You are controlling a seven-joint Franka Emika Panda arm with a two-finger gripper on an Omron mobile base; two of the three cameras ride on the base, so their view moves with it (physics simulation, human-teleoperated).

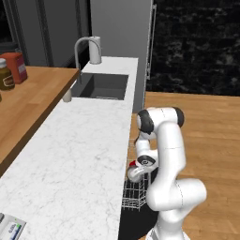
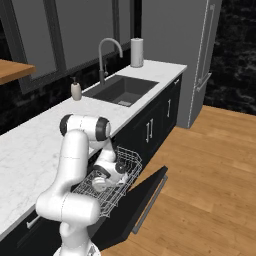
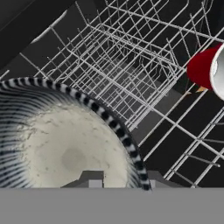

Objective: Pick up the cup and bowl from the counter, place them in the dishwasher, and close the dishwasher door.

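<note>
Gripper (image 2: 101,181): low over the white wire rack (image 2: 127,159) of the open dishwasher, jaws narrowly parted, grasping the bowl (image 3: 65,144) at its rim. Cup (image 3: 202,68): red, lying on the rack beside the bowl. Dishwasher door (image 2: 145,197): folded down.

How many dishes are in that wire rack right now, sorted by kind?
Bowls: 1, the grey bowl right in front of the gripper.
Cups: 1, the red cup lying on its side in the wire rack.
Total: 2
</note>
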